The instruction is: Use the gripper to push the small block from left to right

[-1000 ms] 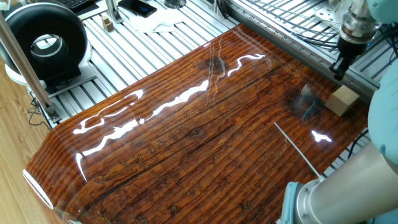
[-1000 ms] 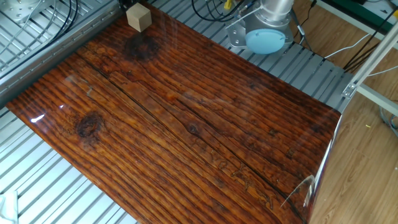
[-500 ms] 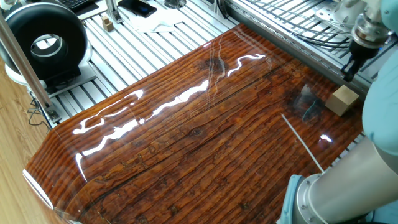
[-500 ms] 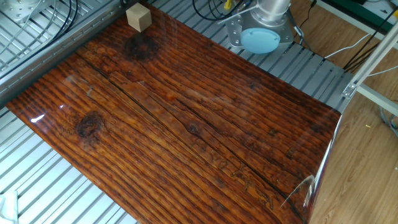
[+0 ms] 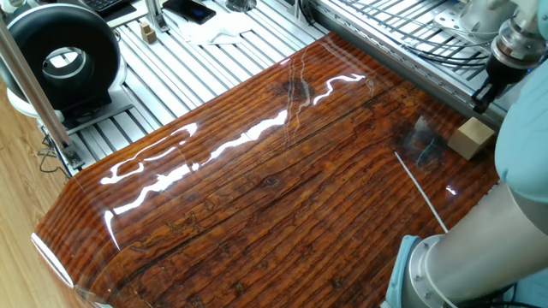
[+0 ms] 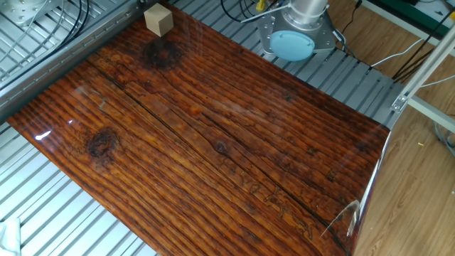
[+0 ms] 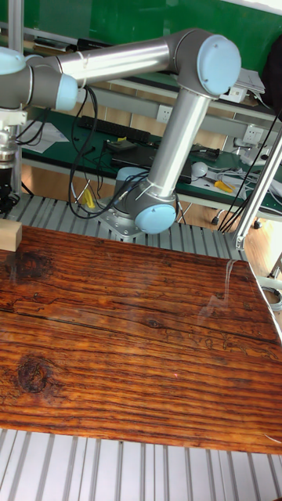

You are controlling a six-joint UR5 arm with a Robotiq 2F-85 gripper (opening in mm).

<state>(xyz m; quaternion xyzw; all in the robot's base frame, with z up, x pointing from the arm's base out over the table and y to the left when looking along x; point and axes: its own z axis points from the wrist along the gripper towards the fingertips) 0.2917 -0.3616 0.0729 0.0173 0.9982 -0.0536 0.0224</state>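
Resting at the far corner of the glossy wooden surface (image 5: 257, 197), the small block (image 5: 473, 138) sits apart from the hand.
The plain tan block lies flat beside the surface's edge, its long axis running roughly along that edge. Beyond it, over the ribbed metal frame (image 5: 402, 51), the black hand (image 5: 489, 89) hangs from its silver wrist, clear of the block; its fingers are closed.

We see a glossy, dark-grained wooden table (image 6: 234, 142) with the small block (image 6: 158, 19) resting at its edge.
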